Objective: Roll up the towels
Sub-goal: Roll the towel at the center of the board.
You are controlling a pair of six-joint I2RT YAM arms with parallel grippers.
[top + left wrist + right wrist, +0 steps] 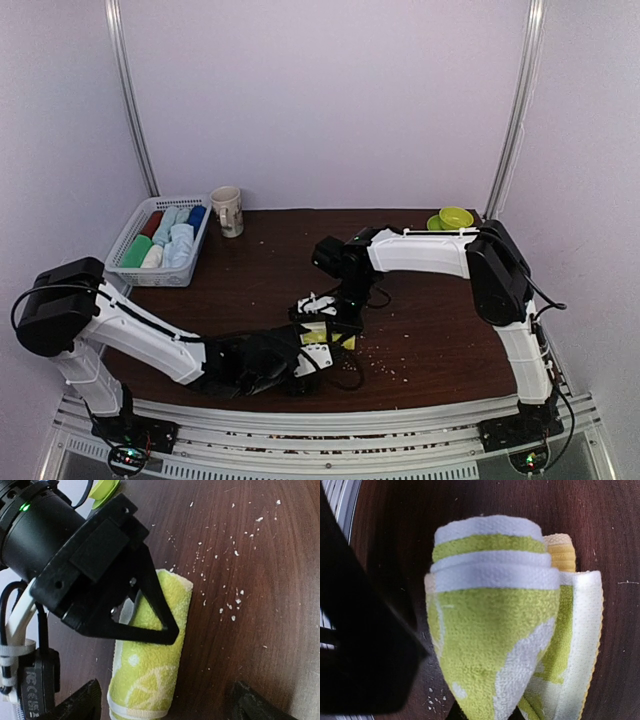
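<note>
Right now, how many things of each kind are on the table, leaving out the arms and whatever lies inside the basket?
Yellow-green towel: 1
White basket: 1
Mug: 1
Green dishes: 2, it seems
Total: 5

This looks like a robotics lab test cell. A left arm (140,330) and a right arm (430,250) are bolted to a metal rail (330,420) at the bottom. Plain pale panels (320,100) and aluminium posts (133,100) enclose a dark counter (270,270). It carries only staged props: a basket (150,277) at the left, a mug (229,211), green bowls (452,217) and a towel (320,335).
</note>
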